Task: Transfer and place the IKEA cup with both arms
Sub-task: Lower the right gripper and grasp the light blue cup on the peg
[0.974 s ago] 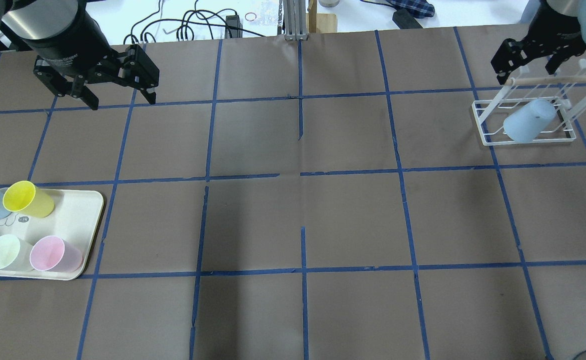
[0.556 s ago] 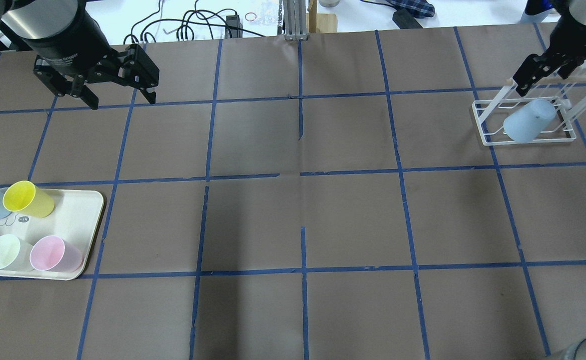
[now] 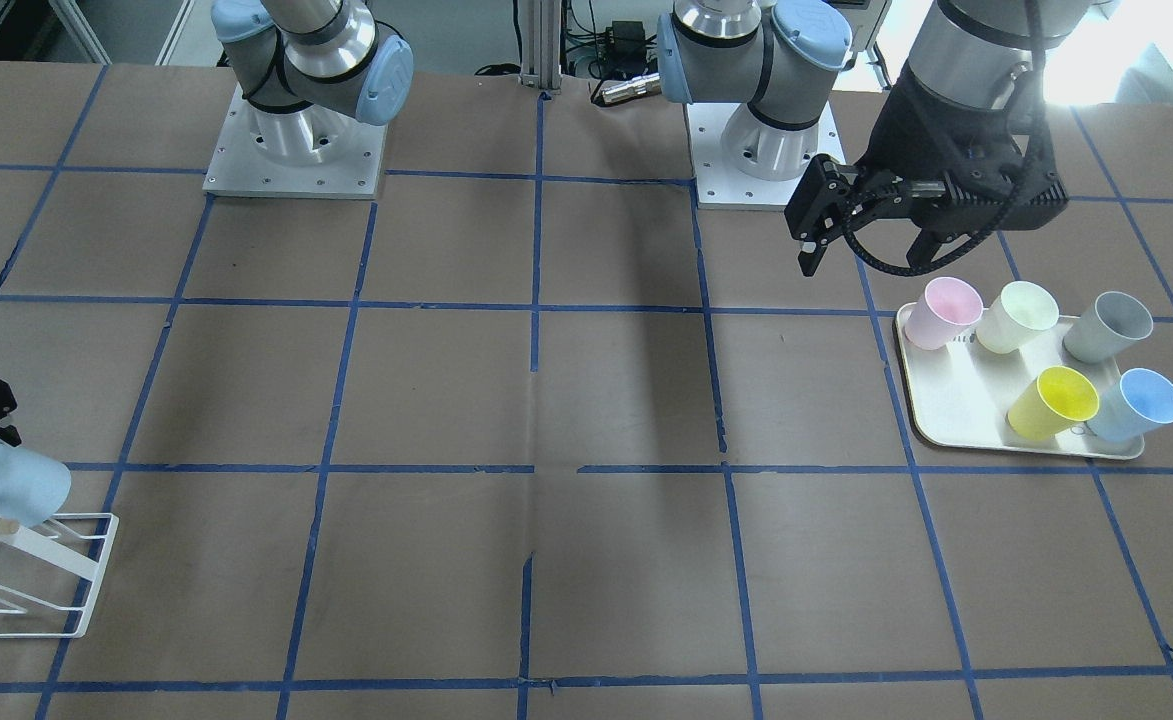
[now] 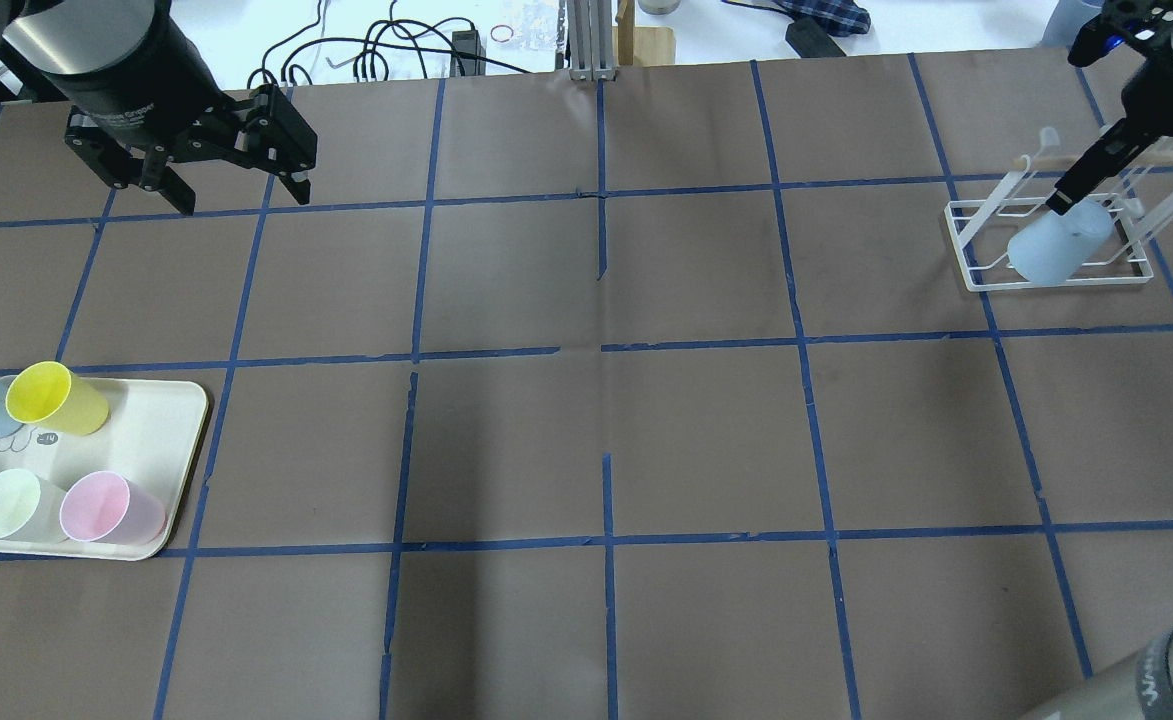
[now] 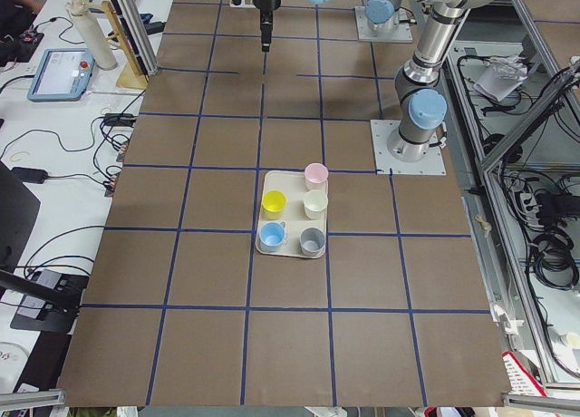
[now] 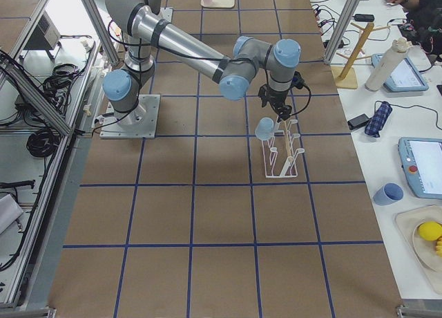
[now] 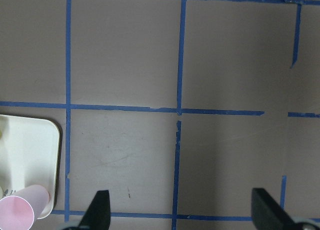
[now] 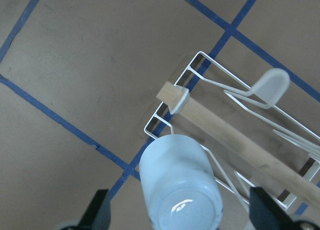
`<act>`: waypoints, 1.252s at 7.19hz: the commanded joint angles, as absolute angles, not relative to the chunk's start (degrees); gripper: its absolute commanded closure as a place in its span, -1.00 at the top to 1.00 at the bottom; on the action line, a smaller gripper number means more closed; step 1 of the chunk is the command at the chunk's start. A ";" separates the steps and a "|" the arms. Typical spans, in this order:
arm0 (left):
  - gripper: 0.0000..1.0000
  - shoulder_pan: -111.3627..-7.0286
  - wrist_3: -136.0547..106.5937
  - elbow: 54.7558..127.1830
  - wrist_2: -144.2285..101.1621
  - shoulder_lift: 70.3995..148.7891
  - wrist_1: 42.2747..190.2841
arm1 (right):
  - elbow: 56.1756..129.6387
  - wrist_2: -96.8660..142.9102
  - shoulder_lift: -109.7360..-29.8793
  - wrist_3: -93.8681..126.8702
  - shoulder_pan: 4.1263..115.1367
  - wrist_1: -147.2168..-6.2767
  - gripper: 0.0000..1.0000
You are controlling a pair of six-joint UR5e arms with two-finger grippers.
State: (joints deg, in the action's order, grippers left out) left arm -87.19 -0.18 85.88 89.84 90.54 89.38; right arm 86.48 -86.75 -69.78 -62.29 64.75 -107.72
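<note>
The IKEA cup (image 4: 1058,243), pale light blue, sits upside down and tilted on a peg of the white wire rack (image 4: 976,275) at the far right. It also shows in the front view (image 3: 6,478) and the right wrist view (image 8: 180,185), base toward the camera. My right gripper (image 4: 1066,200) hangs just above the cup, open, with its fingers (image 8: 97,212) spread either side of the base and not touching it. My left gripper (image 4: 243,200) is open and empty over the far left of the table, above bare paper (image 7: 182,215).
A cream tray (image 4: 146,420) at the near left holds pink (image 4: 106,508), pale green, yellow (image 4: 51,398), light blue and grey cups. The rack carries a wooden bar (image 8: 235,140) and white pegs beside the cup. Cables and clutter lie beyond the table's far edge.
My right gripper has turned about its wrist and come down toward the cup on the rack. The cup has not moved. The left gripper has barely shifted.
</note>
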 commanded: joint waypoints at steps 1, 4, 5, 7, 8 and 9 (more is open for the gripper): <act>1.00 -87.19 -0.18 85.87 89.91 90.53 89.30 | 86.57 -87.27 -68.91 -62.93 64.60 -107.67 0.87; 1.00 -87.19 -0.18 86.04 89.91 90.44 89.38 | 88.68 -88.15 -69.08 -62.84 63.99 -109.32 0.87; 1.00 -87.19 -0.18 86.04 89.91 90.44 89.38 | 88.68 -88.15 -69.00 -62.84 63.98 -109.68 0.87; 1.00 -87.19 -0.18 86.13 90.00 90.35 89.38 | 88.77 -88.24 -68.38 -62.75 63.98 -109.77 0.87; 1.00 -87.19 -0.18 86.22 90.09 90.35 89.38 | 88.86 -88.24 -68.12 -62.75 64.07 -109.86 0.86; 1.00 -87.19 -0.18 86.22 90.09 90.35 89.38 | 89.03 -88.24 -67.94 -62.75 64.07 -109.86 0.86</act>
State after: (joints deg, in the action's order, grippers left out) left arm -87.19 -0.18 86.19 90.05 90.36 89.39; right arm 88.87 -88.24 -68.23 -62.76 64.03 -109.81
